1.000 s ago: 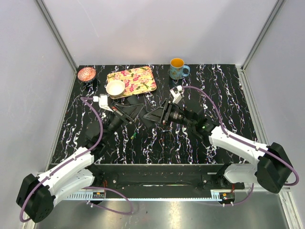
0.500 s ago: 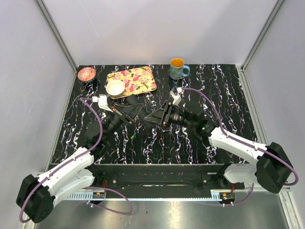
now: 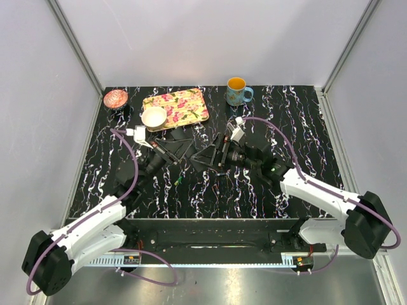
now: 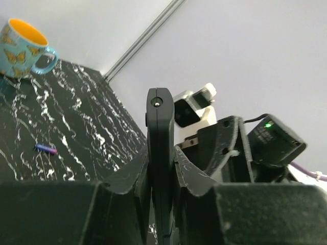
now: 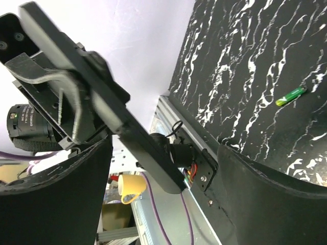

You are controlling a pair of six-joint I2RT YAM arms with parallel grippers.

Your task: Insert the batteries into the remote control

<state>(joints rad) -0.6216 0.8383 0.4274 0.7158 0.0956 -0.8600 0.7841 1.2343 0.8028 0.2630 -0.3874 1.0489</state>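
top view: remote control (image 4: 159, 122) hard to pick out among the black arms; the wrist views show it. left pincer (image 4: 161, 161) clamped on it, lower end hidden between the fingers. right pincer (image 5: 163, 149) spread wide, remote's end in the gap, touching neither finger. green-yellow battery (image 5: 291, 95) and purple-blue battery (image 4: 46, 149) lie loose on the surface (image 3: 305, 127), black with white veins. pale grey walls, metal corner rails. mug (image 3: 238, 92) at far edge.

table (image 3: 305, 127): black, white-veined | on it: mug (image 3: 237, 92), floral tray (image 3: 191, 105), pink bowl (image 3: 116, 98), green battery (image 3: 179, 181), purple battery (image 4: 46, 149)
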